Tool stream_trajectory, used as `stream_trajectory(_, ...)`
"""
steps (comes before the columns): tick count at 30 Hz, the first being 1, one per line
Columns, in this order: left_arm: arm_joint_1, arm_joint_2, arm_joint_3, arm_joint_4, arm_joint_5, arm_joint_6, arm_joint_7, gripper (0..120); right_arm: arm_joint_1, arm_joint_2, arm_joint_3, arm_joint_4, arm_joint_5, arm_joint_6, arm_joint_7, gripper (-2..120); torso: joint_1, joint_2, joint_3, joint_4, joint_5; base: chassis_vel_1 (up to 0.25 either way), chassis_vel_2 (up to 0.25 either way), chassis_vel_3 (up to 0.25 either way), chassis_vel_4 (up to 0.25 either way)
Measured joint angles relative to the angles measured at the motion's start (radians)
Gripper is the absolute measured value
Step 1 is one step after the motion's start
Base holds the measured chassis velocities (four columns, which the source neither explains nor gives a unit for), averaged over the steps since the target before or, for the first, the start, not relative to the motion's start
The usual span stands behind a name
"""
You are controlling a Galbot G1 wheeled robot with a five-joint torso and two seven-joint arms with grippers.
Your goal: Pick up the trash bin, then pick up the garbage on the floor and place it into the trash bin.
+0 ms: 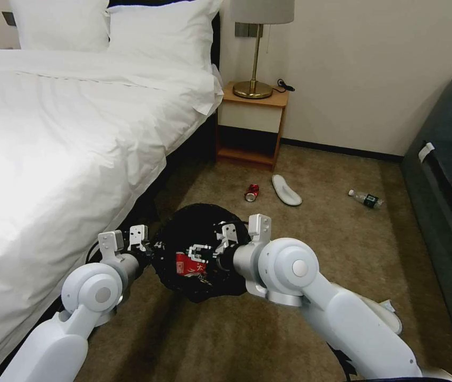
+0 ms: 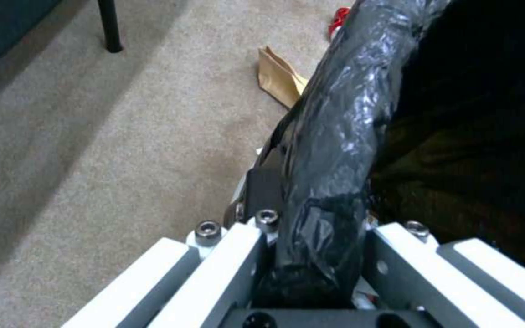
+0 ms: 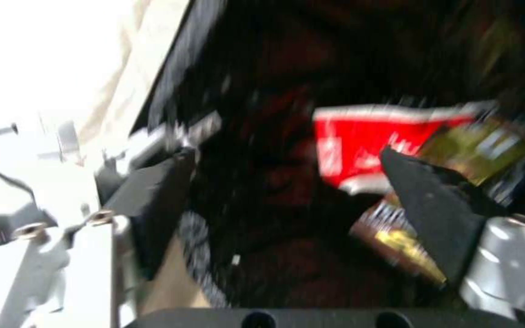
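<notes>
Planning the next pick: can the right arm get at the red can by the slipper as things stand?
Probably not yet. The right gripper is over the bin, jaws open beside a red wrapper. The can lies on open carpet beyond the bin, unobstructed, next to the slipper, but farther off.

Both arms: glossy white shells, each with a large rounded joint housing capped by a flat grey disc. Short silver-grey cylinder ahead of each housing, then black wrist hardware.

Left gripper (image 1: pixel 148 248): white bracket plates just behind it, dotted with small dark holes. Close up, white fingers (image 2: pixel 226 269) with grey side faces, silver hex-socket screws on top, black base bar with two round holes.

Right gripper (image 1: pixel 204 254): black and white links. Black wedge-shaped pad (image 3: pixel 439 214) on a silver mount; thin black cable behind.
</notes>
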Motion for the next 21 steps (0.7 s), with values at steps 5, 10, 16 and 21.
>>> stream_trajectory(5, 0.003, -0.003, -0.003, 0.009, 0.007, 0.000, 0.001, 2, 0.017, -0.020, 0.053, 0.026, -0.010, 0.007, -0.002, 96, 0.000, 0.000, 0.000, 0.0000, 0.0000, 0.000, 0.000, 0.000, 0.000)
stream_trajectory(10, 0.004, -0.008, -0.003, 0.014, 0.009, 0.000, 0.001, 2, 0.018, -0.064, 0.151, 0.024, -0.050, 0.001, -0.067, 100, 0.000, 0.000, 0.000, 0.0000, 0.0001, 0.000, 0.000, 0.000, 0.000)
stream_trajectory(16, 0.003, -0.015, -0.005, 0.025, 0.014, 0.000, 0.003, 2, -0.028, -0.138, 0.259, -0.008, -0.172, -0.015, -0.155, 100, 0.000, 0.000, 0.000, 0.0000, 0.0000, 0.000, 0.000, 0.000, 0.000)
stream_trajectory(21, 0.002, -0.017, -0.008, 0.023, 0.011, 0.000, 0.004, 2, -0.165, -0.219, 0.380, -0.032, -0.354, -0.027, -0.320, 100, 0.000, 0.000, 0.000, -0.0004, 0.0003, 0.000, 0.000, 0.000, 0.000)
